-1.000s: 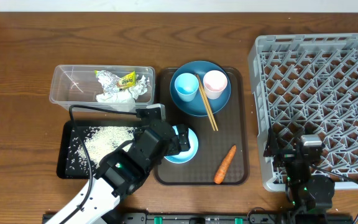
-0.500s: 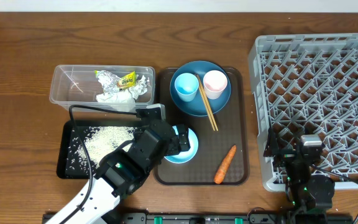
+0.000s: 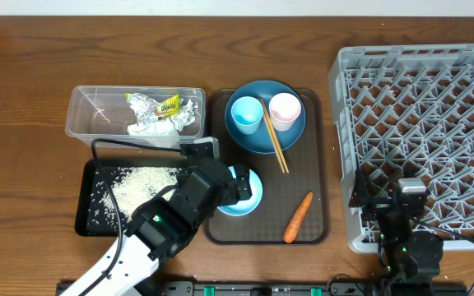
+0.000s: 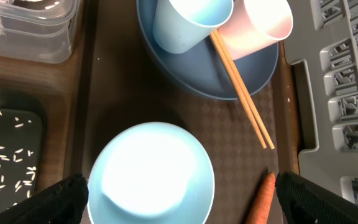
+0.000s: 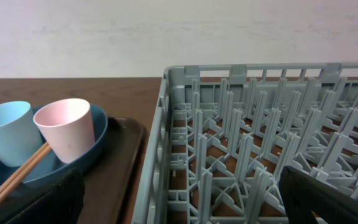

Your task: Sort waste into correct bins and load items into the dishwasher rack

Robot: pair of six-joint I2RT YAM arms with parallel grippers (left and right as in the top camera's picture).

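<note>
My left gripper (image 3: 235,187) is open and hovers right over the light-blue bowl (image 3: 248,192) on the brown serving tray; in the left wrist view its fingers (image 4: 179,205) straddle the bowl (image 4: 151,174). The dark-blue plate (image 3: 266,136) holds the light-blue cup (image 3: 247,116), the pink cup (image 3: 285,109) and the wooden chopsticks (image 3: 275,141). The clear tub (image 3: 97,115) holds white napkins (image 3: 146,127) and the foil wrapper (image 3: 164,104). The black tray (image 3: 89,218) holds rice (image 3: 142,181). My right gripper (image 3: 401,205) is open and empty over the grey rack's (image 3: 434,107) front left corner.
A carrot (image 3: 297,217) lies on the brown serving tray (image 3: 315,164), right of the bowl. The rack's wall (image 5: 166,143) stands close to the serving tray's right edge. The tub and the black tray sit left of the serving tray.
</note>
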